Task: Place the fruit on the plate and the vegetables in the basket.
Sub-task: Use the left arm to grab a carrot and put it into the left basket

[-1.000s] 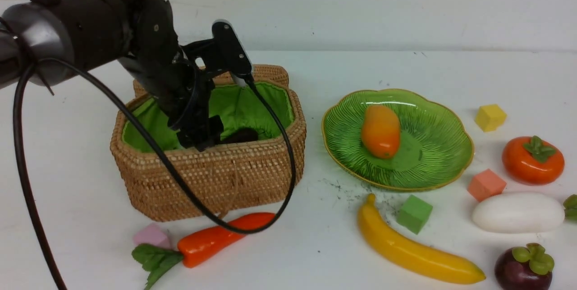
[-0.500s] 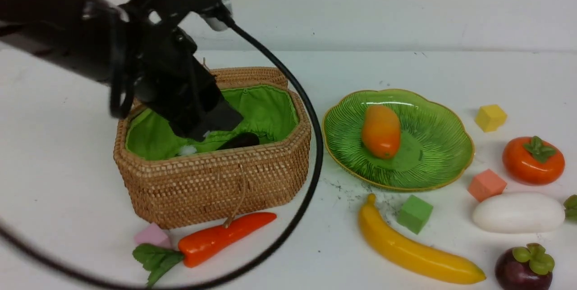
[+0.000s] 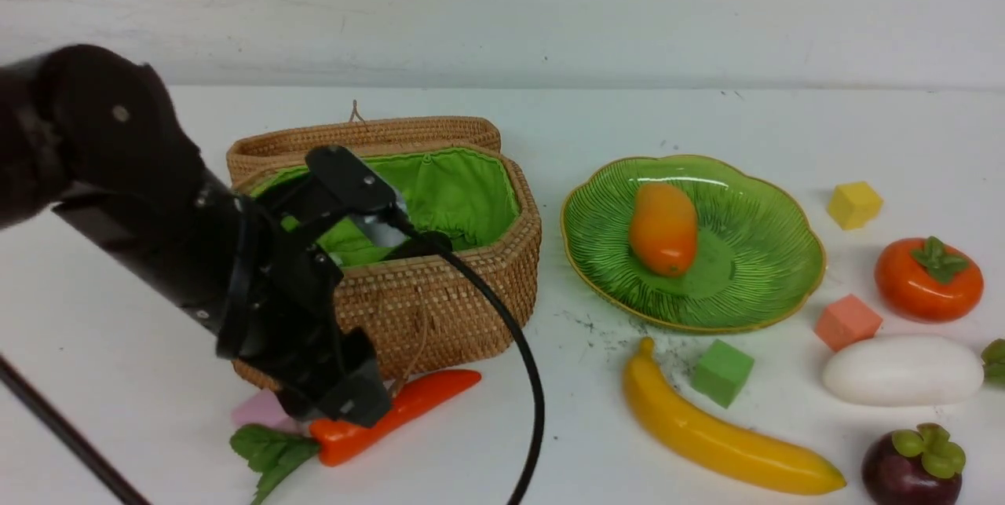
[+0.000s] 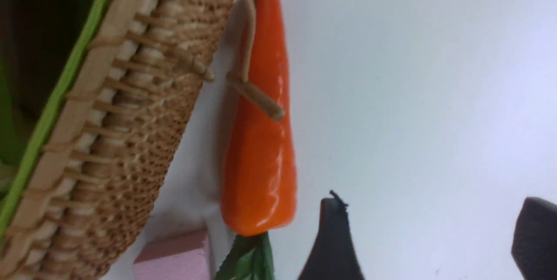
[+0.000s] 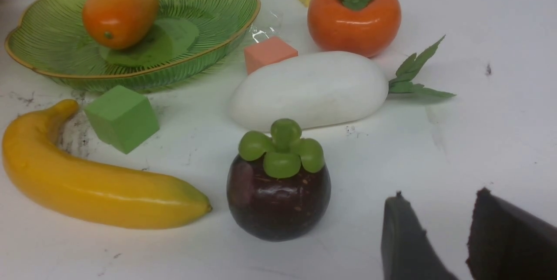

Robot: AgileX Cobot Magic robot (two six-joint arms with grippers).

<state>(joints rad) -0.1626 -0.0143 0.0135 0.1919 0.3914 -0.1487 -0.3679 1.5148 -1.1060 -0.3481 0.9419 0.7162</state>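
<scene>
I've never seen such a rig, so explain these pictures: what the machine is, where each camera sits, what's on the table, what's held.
It is a robot with two arms, each ending in a two-fingered end effector. The wide picture looks forward from between the arms; the other two come from wrist cameras. The left end effector is open by the carrot lying along the basket; the right end effector is open near the mangosteen. Neither holds anything. A mango lies on the plate; banana, radish, persimmon and foam cubes lie on the table.
</scene>
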